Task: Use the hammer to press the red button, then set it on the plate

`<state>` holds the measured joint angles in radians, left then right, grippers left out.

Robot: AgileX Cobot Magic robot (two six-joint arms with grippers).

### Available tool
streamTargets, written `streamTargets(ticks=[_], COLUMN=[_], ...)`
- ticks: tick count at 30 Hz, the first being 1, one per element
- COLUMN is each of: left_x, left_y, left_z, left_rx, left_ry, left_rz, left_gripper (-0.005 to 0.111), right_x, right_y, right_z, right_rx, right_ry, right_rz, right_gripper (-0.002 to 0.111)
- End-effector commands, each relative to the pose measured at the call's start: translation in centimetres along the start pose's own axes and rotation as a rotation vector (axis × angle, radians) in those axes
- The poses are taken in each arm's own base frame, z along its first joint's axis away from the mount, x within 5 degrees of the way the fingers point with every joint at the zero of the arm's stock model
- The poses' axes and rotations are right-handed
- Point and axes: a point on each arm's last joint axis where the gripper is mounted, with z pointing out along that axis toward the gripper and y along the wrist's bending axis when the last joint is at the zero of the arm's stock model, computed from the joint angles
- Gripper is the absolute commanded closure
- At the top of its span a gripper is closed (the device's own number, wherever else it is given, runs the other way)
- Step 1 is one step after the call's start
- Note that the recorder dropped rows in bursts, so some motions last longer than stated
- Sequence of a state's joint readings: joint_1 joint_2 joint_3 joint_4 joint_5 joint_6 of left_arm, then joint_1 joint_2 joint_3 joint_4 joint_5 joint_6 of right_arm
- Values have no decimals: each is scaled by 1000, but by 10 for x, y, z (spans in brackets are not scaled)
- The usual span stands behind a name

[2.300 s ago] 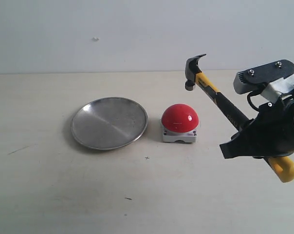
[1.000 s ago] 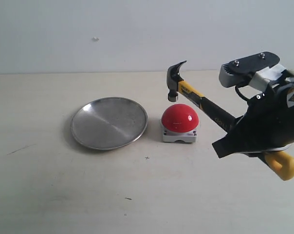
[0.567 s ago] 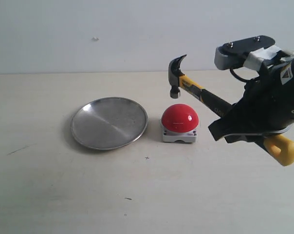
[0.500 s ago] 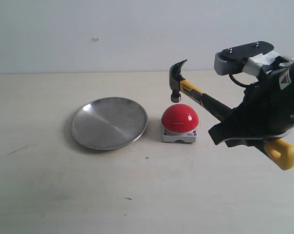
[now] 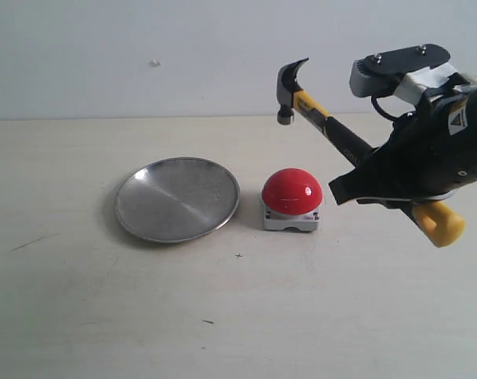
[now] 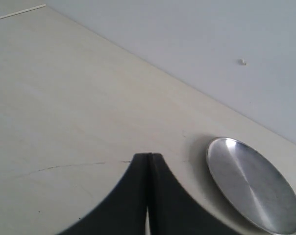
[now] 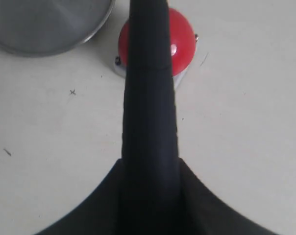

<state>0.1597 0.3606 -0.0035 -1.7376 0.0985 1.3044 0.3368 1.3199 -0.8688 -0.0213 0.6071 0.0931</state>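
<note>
Over the table (image 5: 80, 300), the right gripper (image 5: 353, 178) clamps the hammer (image 5: 325, 122) by its handle, right of the plate (image 5: 177, 197), with the head high above the button (image 5: 292, 191) beside that plate, while the left gripper (image 6: 149, 161) is closed, empty.

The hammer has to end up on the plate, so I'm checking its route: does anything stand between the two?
Yes: the red button sits between them, just beside the plate's rim. The hammer is held raised, higher than the button; the plate itself is bare.
</note>
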Motion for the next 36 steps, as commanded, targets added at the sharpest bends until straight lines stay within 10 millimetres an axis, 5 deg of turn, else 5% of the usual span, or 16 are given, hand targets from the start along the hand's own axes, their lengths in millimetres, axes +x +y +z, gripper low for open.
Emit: streamTargets(ticks=[1, 9, 19, 36], left_x=[1, 1, 1, 1], left_y=[0, 0, 0, 0], left_z=[0, 0, 0, 0], left_rx=[3, 3, 3, 3], left_ry=[-1, -1, -1, -1], left_rz=[-4, -4, -4, -4], left_gripper=[107, 107, 107, 107], right_x=[-20, -14, -17, -28], right_y=[-6, -13, -7, -7], right_z=[-20, -12, 0, -40], right_rx=[24, 69, -6, 9], right_ry=[-160, 2, 5, -224], right_rz=[3, -43, -32, -59], right_gripper=[108, 108, 108, 108])
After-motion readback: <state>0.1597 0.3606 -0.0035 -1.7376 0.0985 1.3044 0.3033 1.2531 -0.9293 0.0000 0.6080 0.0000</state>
